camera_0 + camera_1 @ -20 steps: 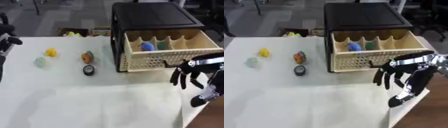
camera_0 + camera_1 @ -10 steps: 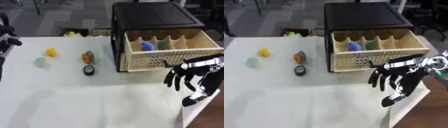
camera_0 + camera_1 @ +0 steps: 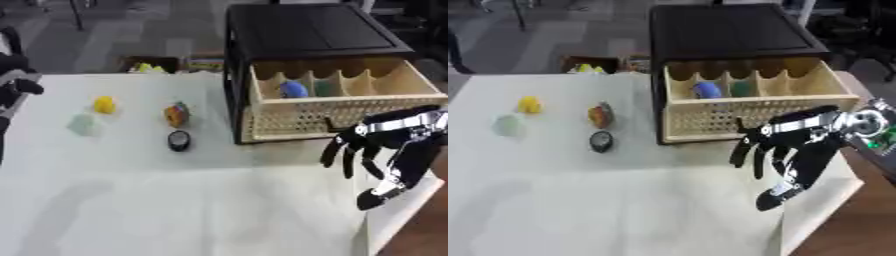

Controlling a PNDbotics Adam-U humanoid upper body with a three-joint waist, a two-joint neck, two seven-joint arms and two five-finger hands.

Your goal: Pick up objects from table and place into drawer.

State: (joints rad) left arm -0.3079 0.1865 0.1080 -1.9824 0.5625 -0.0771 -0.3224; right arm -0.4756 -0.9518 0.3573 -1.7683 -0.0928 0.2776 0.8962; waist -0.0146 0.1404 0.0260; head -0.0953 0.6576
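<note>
The white desk (image 3: 175,200) carries a black cabinet (image 3: 306,30) at its far right. From the cabinet a pale wicker drawer (image 3: 341,112) stands pulled out toward the robot, its long axis running left to right, split by dividers into compartments; a blue thing (image 3: 293,89) and a green thing (image 3: 325,88) lie in two neighbouring ones.

The right hand (image 3: 794,150) hangs just in front of the drawer's front wall, fingers spread, bent and pointing down, holding nothing. The left hand (image 3: 19,85) shows at the left edge, its fingers too unclear to judge.

Well to the right hand's left lie an orange ball (image 3: 177,115), a black disc (image 3: 179,140) just near of it, a yellow thing (image 3: 105,104) and a pale green thing (image 3: 84,123).
</note>
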